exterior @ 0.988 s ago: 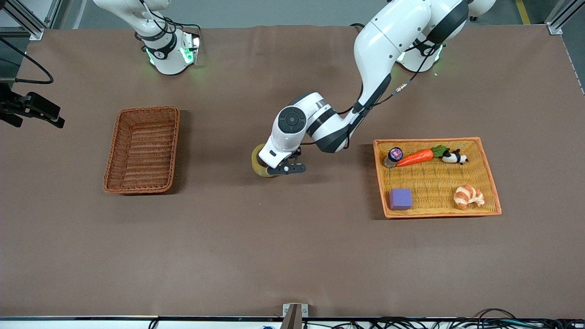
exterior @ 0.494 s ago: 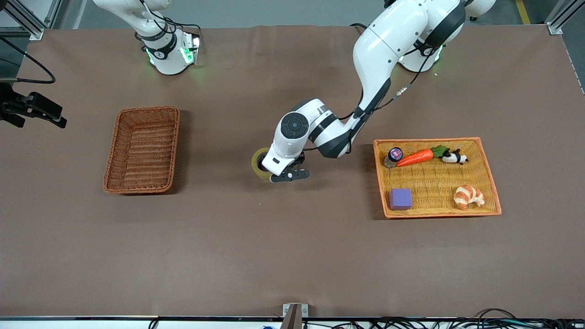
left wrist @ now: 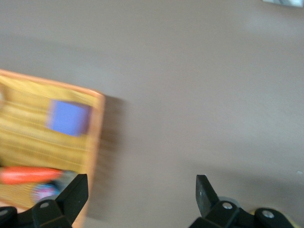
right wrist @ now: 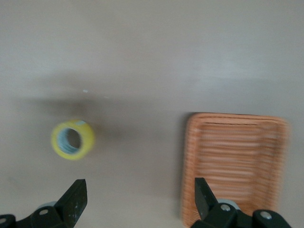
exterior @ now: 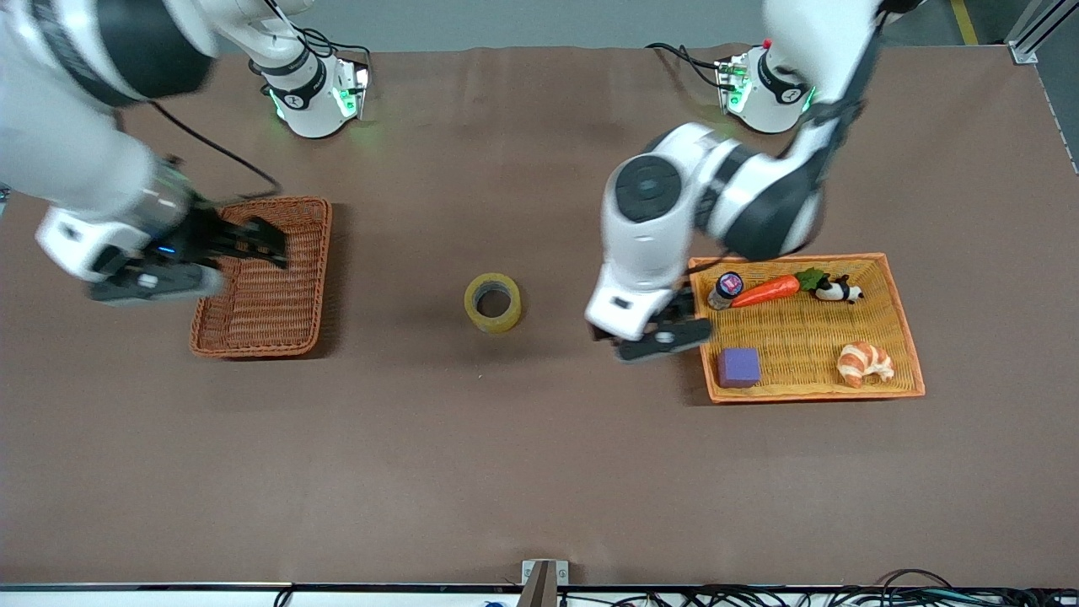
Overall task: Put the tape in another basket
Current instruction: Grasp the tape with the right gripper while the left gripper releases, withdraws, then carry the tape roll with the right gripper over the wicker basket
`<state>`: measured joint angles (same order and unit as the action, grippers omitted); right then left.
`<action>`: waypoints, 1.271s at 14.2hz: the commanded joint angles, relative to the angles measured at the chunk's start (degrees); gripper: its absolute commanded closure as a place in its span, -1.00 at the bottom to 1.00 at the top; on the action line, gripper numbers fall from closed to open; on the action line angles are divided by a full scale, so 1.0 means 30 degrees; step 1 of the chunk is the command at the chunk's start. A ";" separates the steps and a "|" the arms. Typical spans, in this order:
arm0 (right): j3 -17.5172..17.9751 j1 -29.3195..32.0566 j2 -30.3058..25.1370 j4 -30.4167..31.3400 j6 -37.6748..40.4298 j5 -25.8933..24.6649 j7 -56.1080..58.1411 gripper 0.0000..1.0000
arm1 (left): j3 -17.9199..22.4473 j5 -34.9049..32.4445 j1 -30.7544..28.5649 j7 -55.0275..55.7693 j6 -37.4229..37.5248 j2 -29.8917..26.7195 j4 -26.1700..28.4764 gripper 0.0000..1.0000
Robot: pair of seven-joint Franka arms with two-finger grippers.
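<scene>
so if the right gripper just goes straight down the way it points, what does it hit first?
Probably bare table: the open right gripper frames cloth between the tape and the basket. Depth is unclear.

Tape rolls: one, the tape [exterior: 492,302] lay flat on the table [exterior: 539,472].
Deep wicker baskets: one, the basket [exterior: 263,276], at nine o'clock from the tape.
Flat trays: one, the orange-yellow tray [exterior: 805,327], at three o'clock.
Tray items: five, namely one small jar [exterior: 725,289], one carrot [exterior: 767,290], one panda figure [exterior: 837,291], one purple block [exterior: 738,367], one croissant [exterior: 864,363].
Grippers: two, the left gripper [exterior: 656,335] and the right gripper [exterior: 244,244].
</scene>
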<state>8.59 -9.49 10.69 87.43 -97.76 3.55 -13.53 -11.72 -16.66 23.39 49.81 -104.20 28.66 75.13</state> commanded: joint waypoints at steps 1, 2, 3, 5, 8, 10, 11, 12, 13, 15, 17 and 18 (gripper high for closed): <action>0.1642 -0.0701 0.1267 0.1116 -0.2444 -0.0304 -0.2954 -1.00 | -0.0137 -0.0044 -0.2338 -0.3114 0.1447 -0.2282 0.0884 -1.00; 0.1821 -0.1227 0.2084 0.1409 -0.3264 -0.0392 -0.3571 -1.00 | -0.0167 -0.0014 -0.3160 -0.3880 0.2003 -0.2927 0.0884 -1.00; 0.1823 -0.2131 0.2933 0.1615 -0.4056 -0.0799 -0.3925 -1.00 | -0.0225 0.0044 -0.3894 -0.4729 0.2589 -0.3456 0.0884 -1.00; 0.1823 -0.3250 0.4779 0.1676 -0.5260 -0.2261 -0.5358 -1.00 | -0.0255 0.0772 -0.5562 -0.6923 0.3848 -0.4598 0.0884 -1.00; 0.1822 -0.4394 0.6832 0.1734 -0.6376 -0.3261 -0.5599 -1.00 | -0.0255 0.3114 -0.8140 -0.9415 0.4614 -0.5655 0.1088 -1.00; 0.1823 -0.4804 0.7393 0.2462 -0.7193 -0.4197 -0.5599 -1.00 | -0.0255 0.3880 -0.9461 -1.1610 0.4645 -0.6212 0.1322 -1.00; 0.1823 -0.5067 0.7511 0.3395 -0.8272 -0.4434 -0.5599 -1.00 | -0.0255 0.4144 -1.0105 -1.2985 0.4674 -0.6592 0.1672 -1.00; 0.1823 -0.5157 0.7512 0.4216 -0.9298 -0.4465 -0.5599 -1.00 | -0.0255 0.4292 -1.0576 -1.3869 0.4675 -0.6915 0.2081 -1.00; 0.1823 -0.5158 0.7512 0.4891 -1.0265 -0.4524 -0.5599 -1.00 | -0.0255 0.4409 -1.0842 -1.4342 0.4704 -0.7440 0.2578 -1.00; 0.1793 -0.5245 0.7571 0.5307 -1.0976 -0.4641 -0.5599 -1.00 | -0.0284 0.4877 -1.1603 -1.5133 0.4966 -0.8233 0.2992 -1.00; 0.1823 -0.5624 0.7977 0.5308 -1.1501 -0.4961 -0.5599 -1.00 | -0.0226 0.5025 -1.1723 -1.5255 0.5522 -0.8382 0.3052 -1.00; 0.1794 -0.5656 0.8242 0.5308 -1.1911 -0.5080 -0.5599 -1.00 | -0.0110 0.5054 -1.1578 -1.5255 0.5524 -0.8615 0.3139 -1.00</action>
<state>13.89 -25.80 35.15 102.11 -131.11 -9.53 -29.29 -11.89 -2.62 -11.12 4.79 -88.05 5.57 82.12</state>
